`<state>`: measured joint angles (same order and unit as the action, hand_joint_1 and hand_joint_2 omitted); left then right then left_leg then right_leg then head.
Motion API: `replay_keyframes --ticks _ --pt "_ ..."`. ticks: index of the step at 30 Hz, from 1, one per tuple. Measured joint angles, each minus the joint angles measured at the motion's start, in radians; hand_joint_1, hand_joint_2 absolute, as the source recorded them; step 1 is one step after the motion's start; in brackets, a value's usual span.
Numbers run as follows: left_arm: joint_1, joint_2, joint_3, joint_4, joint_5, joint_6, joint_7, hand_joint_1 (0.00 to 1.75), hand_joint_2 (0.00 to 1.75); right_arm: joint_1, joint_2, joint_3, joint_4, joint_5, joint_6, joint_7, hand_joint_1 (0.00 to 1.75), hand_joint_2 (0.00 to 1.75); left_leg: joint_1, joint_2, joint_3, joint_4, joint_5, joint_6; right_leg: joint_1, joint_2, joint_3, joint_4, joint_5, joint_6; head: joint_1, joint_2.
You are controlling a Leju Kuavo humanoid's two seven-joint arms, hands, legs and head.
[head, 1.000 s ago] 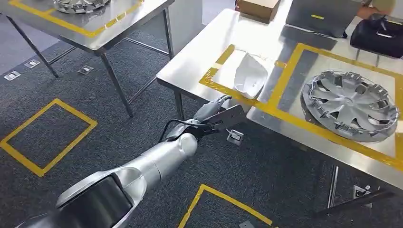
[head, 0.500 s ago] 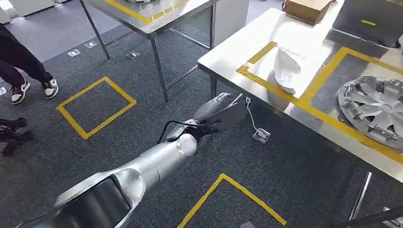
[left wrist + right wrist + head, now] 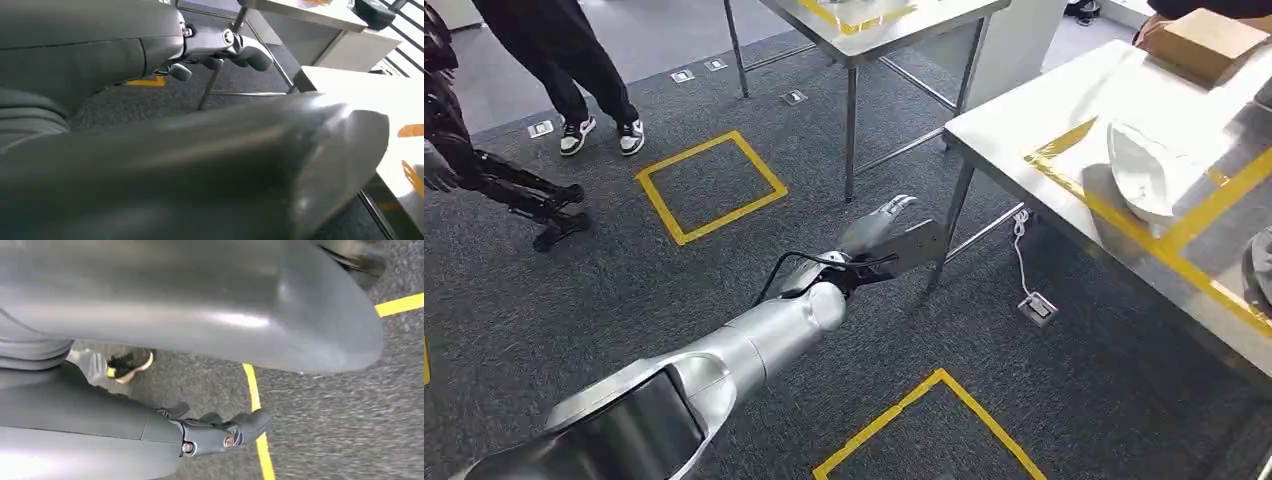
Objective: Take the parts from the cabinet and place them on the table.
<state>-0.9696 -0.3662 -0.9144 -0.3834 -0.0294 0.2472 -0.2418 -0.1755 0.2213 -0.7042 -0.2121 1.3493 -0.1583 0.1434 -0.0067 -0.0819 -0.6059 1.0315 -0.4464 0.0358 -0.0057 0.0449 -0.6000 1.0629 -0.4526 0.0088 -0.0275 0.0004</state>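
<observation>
Reaching forward empty left hand (image 3: 886,232), fingers apart, right hand (image 3: 215,432) empty, white part (image 3: 1146,172) on table (image 3: 1024,125)

two steel tables: one table (image 3: 1024,130) at right carrying items, one second table (image 3: 894,25) further back. one white part (image 3: 1142,172) lying on the right table inside yellow tape lines. one cardboard box (image 3: 1206,42) at that table's far end. one grey object, cut by the frame's right edge, on the same table; kind cannot be told. yellow tape squares on the carpet: one whole square (image 3: 710,186), one partly in frame lower down (image 3: 934,425). one floor socket with a white cable (image 3: 1037,308) beside the table leg. four small floor plates near the far table. one person (image 3: 574,60) standing, two shoes seen. robot hands seen: one left hand (image 3: 886,236), one right hand (image 3: 220,432), both empty with fingers loosely apart.
</observation>
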Motion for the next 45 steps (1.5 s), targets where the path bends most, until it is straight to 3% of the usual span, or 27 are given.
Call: replay_keyframes --ticks 1,2,5,6,8,10,11,12,14,15,16,17,20,21,23,25,27,29,30,31,32,34,36,38,41,43,45 --pt "-0.001 -0.001 -0.001 0.0 0.003 0.0 -0.001 0.0 0.0 -0.001 -0.002 0.0 0.0 0.0 0.0 0.0 0.0 0.0 -0.002 -0.009 -0.006 0.0 0.005 -0.006 -0.003 0.037 0.022 -0.037 -0.02 -0.009 -0.002 0.0" --pt "-0.001 -0.001 -0.003 0.0 0.008 0.001 -0.001 0.0 0.0 -0.002 -0.002 0.0 0.0 -0.001 -0.001 0.0 0.0 0.0 0.002 -0.021 -0.011 0.001 0.008 -0.011 0.002 0.025 0.022 -0.048 -0.012 -0.003 -0.001 0.0" --pt "0.0 0.002 -0.008 0.0 0.011 0.002 -0.002 0.0 0.0 -0.003 -0.002 0.0 0.0 -0.002 0.0 0.0 0.0 0.0 0.006 -0.049 -0.017 -0.007 0.021 -0.031 0.005 -0.003 0.024 -0.054 -0.005 -0.008 0.001 0.0" --pt "0.0 0.004 -0.008 0.0 0.012 0.002 -0.002 0.0 0.0 -0.003 0.002 0.0 0.0 -0.002 -0.001 0.0 0.0 0.0 0.003 -0.037 -0.021 0.002 0.015 -0.032 -0.007 -0.022 0.029 -0.07 0.004 -0.011 0.0 0.0" --pt "-0.005 0.005 -0.009 0.0 0.016 0.004 0.0 0.0 0.0 -0.004 0.0 0.0 0.0 -0.002 -0.003 0.0 0.0 0.0 -0.002 0.045 -0.068 0.1 -0.057 -0.042 -0.004 -0.043 0.028 -0.076 0.01 -0.02 -0.012 0.0" --pt "-0.002 0.006 -0.016 0.002 0.018 0.006 0.001 0.0 0.0 -0.002 0.0 0.0 0.0 -0.003 -0.003 0.0 0.0 0.0 0.005 0.068 -0.136 0.256 -0.128 -0.051 -0.003 -0.072 0.022 -0.074 0.01 -0.02 -0.012 0.0" --pt "0.0 0.007 -0.017 0.003 0.019 0.007 0.002 0.0 0.0 -0.001 0.0 0.0 0.0 -0.003 -0.003 0.0 0.0 0.0 0.008 0.07 -0.154 0.3 -0.139 -0.054 -0.004 -0.086 0.018 -0.071 0.011 -0.019 -0.013 0.0" --pt "0.001 0.008 -0.019 0.006 0.025 0.009 0.003 0.0 0.0 0.0 0.001 0.0 0.0 -0.003 -0.003 0.0 0.0 0.0 0.013 0.072 -0.147 0.295 -0.127 -0.058 -0.004 -0.1 0.015 -0.068 0.012 -0.018 -0.013 0.0" --pt "0.001 0.01 -0.027 0.009 0.034 0.015 0.003 0.0 0.0 0.0 0.002 0.0 0.0 -0.003 -0.003 0.0 0.0 0.0 0.018 0.089 -0.063 0.156 -0.059 -0.062 -0.006 -0.127 0.01 -0.06 0.011 -0.015 -0.013 0.0" --pt "-0.001 0.009 -0.03 0.009 0.036 0.016 0.003 0.0 0.0 -0.001 0.002 0.0 0.0 -0.003 -0.003 0.0 0.0 0.0 0.019 0.12 -0.004 0.06 -0.025 -0.064 -0.006 -0.139 0.009 -0.053 0.008 -0.01 -0.013 0.0" --pt "-0.002 0.008 -0.032 0.008 0.036 0.017 0.003 0.0 0.0 -0.001 0.0 0.0 0.0 -0.003 -0.003 0.0 0.0 0.0 0.012 0.171 0.016 0.015 -0.045 -0.058 -0.002 -0.147 0.007 -0.049 0.005 -0.003 -0.014 0.0" --pt "-0.002 0.005 -0.034 0.007 0.036 0.017 0.003 0.0 0.0 -0.003 0.0 0.0 0.0 -0.003 -0.003 -0.001 0.0 0.0 0.015 0.16 0.017 0.01 -0.033 -0.042 0.004 -0.156 0.006 -0.043 0.002 0.004 -0.011 0.0" --pt "-0.003 0.009 -0.04 0.009 0.042 0.02 0.004 0.0 0.0 -0.003 0.001 0.0 0.0 -0.003 -0.003 -0.001 0.0 0.0 0.007 0.122 0.004 0.015 -0.024 -0.02 0.0 -0.185 0.009 -0.047 0.011 0.02 -0.009 0.0" --pt "-0.004 0.008 -0.041 0.009 0.048 0.02 0.006 0.0 0.0 -0.004 0.002 0.0 0.0 -0.002 -0.003 -0.003 0.0 0.0 0.013 0.11 0.004 0.009 -0.015 -0.008 -0.005 -0.17 0.005 -0.042 0.003 0.03 -0.009 0.0" --pt "-0.009 0.005 -0.047 0.01 0.051 0.02 0.007 0.0 0.0 -0.002 0.002 0.0 0.0 -0.002 -0.004 -0.005 0.0 0.0 0.014 0.09 -0.006 0.008 -0.006 0.004 -0.012 -0.076 -0.027 0.041 -0.066 0.036 -0.005 0.0" --pt "-0.007 0.0 -0.058 0.01 0.055 0.021 0.008 0.0 0.0 0.003 0.002 0.0 0.0 0.0 -0.004 -0.006 0.0 0.0 0.011 0.061 -0.017 0.008 0.002 0.009 -0.01 -0.05 -0.103 0.215 -0.148 0.038 -0.001 0.0" --pt "-0.006 0.002 -0.062 0.014 0.064 0.023 0.01 0.0 0.0 0.003 0.002 0.0 0.0 0.0 -0.004 -0.007 0.0 0.0 0.008 0.034 -0.024 0.009 0.009 0.008 -0.009 -0.047 -0.127 0.268 -0.151 0.033 -0.001 0.0" --pt "-0.006 0.002 -0.066 0.014 0.069 0.023 0.011 0.0 0.0 0.003 0.001 0.0 0.0 0.0 -0.004 -0.008 0.0 0.0 0.007 0.005 -0.028 0.009 0.015 0.003 -0.008 -0.04 -0.068 0.157 -0.083 0.024 -0.001 0.0" --pt "-0.007 0.001 -0.067 0.013 0.069 0.023 0.012 0.0 0.0 0.003 0.001 0.0 0.0 -0.002 -0.004 -0.008 0.0 0.0 0.008 -0.01 -0.028 0.009 0.018 0.0 -0.008 -0.02 -0.012 0.054 -0.037 0.017 0.0 0.0" --pt "-0.008 -0.001 -0.069 0.011 0.069 0.023 0.016 0.0 0.0 0.002 0.0 0.0 0.0 -0.002 -0.004 -0.009 0.0 0.0 0.012 -0.022 -0.029 0.009 0.021 -0.003 -0.008 0.034 0.026 -0.027 -0.022 0.011 -0.001 0.0" --pt "-0.009 -0.001 -0.074 0.01 0.07 0.021 0.021 0.0 0.0 0.003 -0.002 -0.001 0.0 -0.003 -0.004 -0.01 0.0 0.0 0.007 -0.033 -0.036 0.011 0.024 -0.01 -0.01 0.047 0.036 -0.046 -0.031 0.009 -0.002 0.0" --pt "-0.008 -0.002 -0.083 0.007 0.07 0.013 0.026 0.0 0.0 0.003 -0.002 -0.002 0.0 -0.007 -0.005 -0.011 0.0 0.0 0.017 -0.054 -0.045 0.005 0.035 -0.025 -0.003 0.028 0.034 -0.048 -0.028 0.011 0.0 0.0" --pt "-0.007 0.002 -0.089 0.006 0.071 0.012 0.037 0.0 0.0 0.003 -0.003 -0.002 0.0 -0.01 -0.006 -0.011 0.0 0.0 0.016 -0.074 -0.049 -0.005 0.045 -0.041 -0.007 0.001 0.039 -0.067 -0.014 0.001 -0.001 0.0" --pt "-0.009 0.004 -0.1 0.003 0.082 0.013 0.045 0.0 0.0 0.004 -0.003 -0.003 0.0 -0.013 -0.008 -0.015 0.0 0.0 0.008 0.036 -0.079 0.057 -0.007 -0.043 -0.008 -0.026 0.046 -0.081 -0.005 -0.01 -0.01 0.0" --pt "-0.007 0.003 -0.115 -0.004 0.099 0.018 0.047 0.0 0.0 0.015 -0.006 -0.004 0.0 -0.013 -0.009 -0.018 0.0 0.0 0.016 0.068 -0.18 0.275 -0.104 -0.056 -0.007 -0.078 0.044 -0.086 -0.004 -0.01 -0.014 0.0" --pt "-0.006 0.007 -0.119 -0.003 0.109 0.024 0.053 0.0 0.0 0.018 -0.006 -0.004 0.0 -0.012 -0.008 -0.018 0.0 0.0 0.027 0.074 -0.175 0.273 -0.074 -0.066 -0.009 -0.106 0.046 -0.085 -0.008 -0.006 -0.016 0.0" --pt "-0.008 0.009 -0.124 -0.003 0.109 0.029 0.056 0.0 0.0 0.018 -0.006 -0.004 0.0 -0.011 -0.008 -0.018 0.0 0.0 0.036 0.098 -0.095 0.117 0.013 -0.076 -0.017 -0.132 0.052 -0.076 -0.02 0.009 -0.017 0.0"
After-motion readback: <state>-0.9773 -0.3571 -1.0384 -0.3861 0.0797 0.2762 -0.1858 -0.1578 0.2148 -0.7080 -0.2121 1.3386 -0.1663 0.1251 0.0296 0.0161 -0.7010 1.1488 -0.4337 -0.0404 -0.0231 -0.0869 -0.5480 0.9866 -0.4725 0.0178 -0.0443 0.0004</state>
